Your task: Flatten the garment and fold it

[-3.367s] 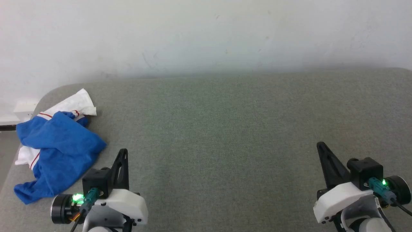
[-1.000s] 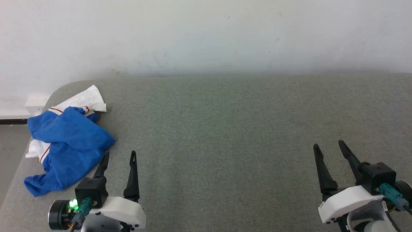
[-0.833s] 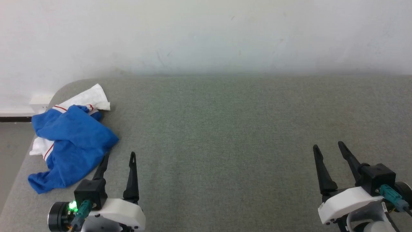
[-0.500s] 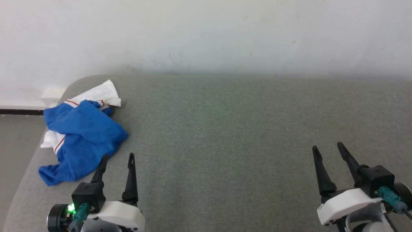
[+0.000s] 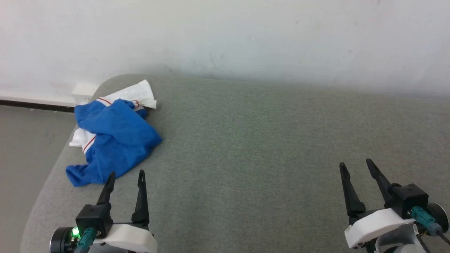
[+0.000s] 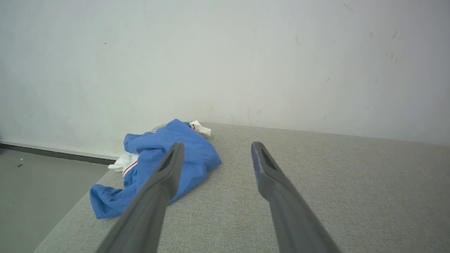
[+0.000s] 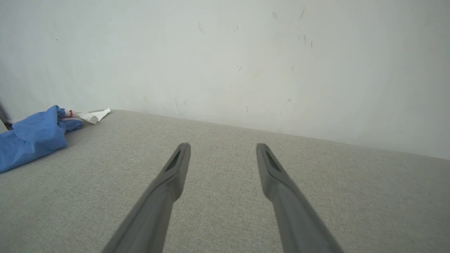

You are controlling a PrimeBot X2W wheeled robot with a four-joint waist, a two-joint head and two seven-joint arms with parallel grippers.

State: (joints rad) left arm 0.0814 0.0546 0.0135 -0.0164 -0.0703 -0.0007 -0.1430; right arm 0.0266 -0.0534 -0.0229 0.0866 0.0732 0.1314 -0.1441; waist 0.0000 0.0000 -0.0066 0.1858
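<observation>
The garment (image 5: 114, 137) lies crumpled near the far left corner of the grey table (image 5: 253, 140), royal blue with white sleeve parts and red striped trim. It also appears as the blue garment (image 6: 165, 158) in the left wrist view and the garment (image 7: 33, 137) at the left edge of the right wrist view. My left gripper (image 5: 126, 174) is open, empty, its fingertips just short of the garment's near hem. My right gripper (image 5: 355, 165) is open and empty at the lower right, far from the cloth.
A pale wall (image 5: 225, 35) runs behind the table. The table's left edge curves down to the grey floor (image 5: 28, 147), where a white outlet box (image 5: 82, 95) sits by the baseboard. The garment lies close to that rounded edge.
The head camera has swung left and tilted, so the whole scene shifted right. Between the oldest frame and one second ago both grippers' fingers came apart into view. The garment itself has not moved.
</observation>
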